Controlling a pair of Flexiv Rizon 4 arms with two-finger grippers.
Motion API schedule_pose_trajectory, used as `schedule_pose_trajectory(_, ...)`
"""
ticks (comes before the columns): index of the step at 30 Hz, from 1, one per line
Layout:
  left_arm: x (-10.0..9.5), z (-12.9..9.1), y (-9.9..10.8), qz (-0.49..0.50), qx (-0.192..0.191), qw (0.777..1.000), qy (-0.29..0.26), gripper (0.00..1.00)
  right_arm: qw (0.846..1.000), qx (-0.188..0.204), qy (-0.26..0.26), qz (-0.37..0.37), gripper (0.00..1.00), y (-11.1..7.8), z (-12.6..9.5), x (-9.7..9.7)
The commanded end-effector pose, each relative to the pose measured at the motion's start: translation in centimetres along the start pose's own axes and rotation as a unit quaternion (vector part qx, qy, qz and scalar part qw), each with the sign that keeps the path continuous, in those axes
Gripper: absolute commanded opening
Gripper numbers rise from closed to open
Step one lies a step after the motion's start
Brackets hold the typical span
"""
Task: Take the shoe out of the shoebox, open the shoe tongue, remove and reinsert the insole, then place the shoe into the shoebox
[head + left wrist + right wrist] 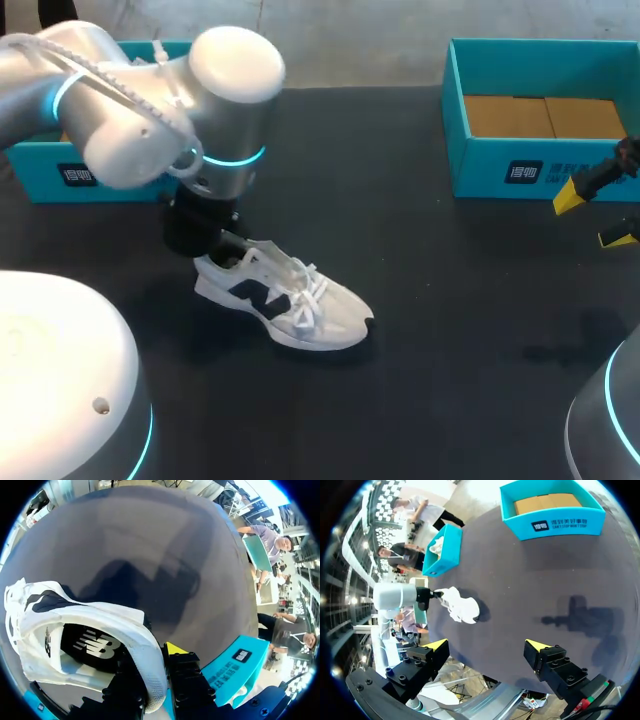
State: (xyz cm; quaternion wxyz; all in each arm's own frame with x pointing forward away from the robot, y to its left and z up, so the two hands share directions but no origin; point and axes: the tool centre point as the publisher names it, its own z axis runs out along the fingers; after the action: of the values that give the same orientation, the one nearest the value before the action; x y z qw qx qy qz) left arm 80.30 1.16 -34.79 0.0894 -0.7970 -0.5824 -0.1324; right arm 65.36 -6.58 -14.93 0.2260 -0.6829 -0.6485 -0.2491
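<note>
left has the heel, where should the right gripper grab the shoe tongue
Probably the tongue, at its free top edge just ahead of the collar opening, coming down from above on the toe side. The shoe stands upright on its sole, opening up, and the left gripper, shut on the heel, blocks the back. The right gripper is open.

My shoe [282,292] has a white upper and white laces, with a black side marking and a black toe tip. Its insole [90,647] is black with white print. The left shoebox [35,165] and right shoebox [520,165] are teal, each with a dark label printed white; the right one's floor is cardboard brown. The table [430,300] is black. My left arm [140,110] is silver-white, ringed in glowing cyan. My right gripper [593,217] is black with yellow tips.
</note>
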Motion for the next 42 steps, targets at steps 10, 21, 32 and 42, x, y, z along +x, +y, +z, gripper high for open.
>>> schedule_pose_trajectory(10, -3.3, 1.7, 2.2, -0.023, 0.037, 0.999, 0.0, 0.0, 1.0, 0.0, -0.001, 0.001, 1.0, 0.0, 0.1, 0.0)
schedule_pose_trajectory(21, -4.6, 1.2, 1.9, -0.018, 0.054, 0.998, 0.001, 0.0, 1.0, 0.0, -0.001, 0.001, 1.0, 0.0, 0.1, 0.0)
schedule_pose_trajectory(32, -5.0, 1.8, 1.2, -0.054, 0.042, 0.998, 0.004, 0.0, 1.0, 0.0, -0.001, 0.001, 1.0, 0.0, 0.1, 0.0)
schedule_pose_trajectory(42, -4.5, 1.4, 1.1, -0.056, 0.034, 0.998, -0.003, 1.0, 1.0, 0.0, -0.001, 0.001, 1.0, 0.0, 0.1, 0.0)
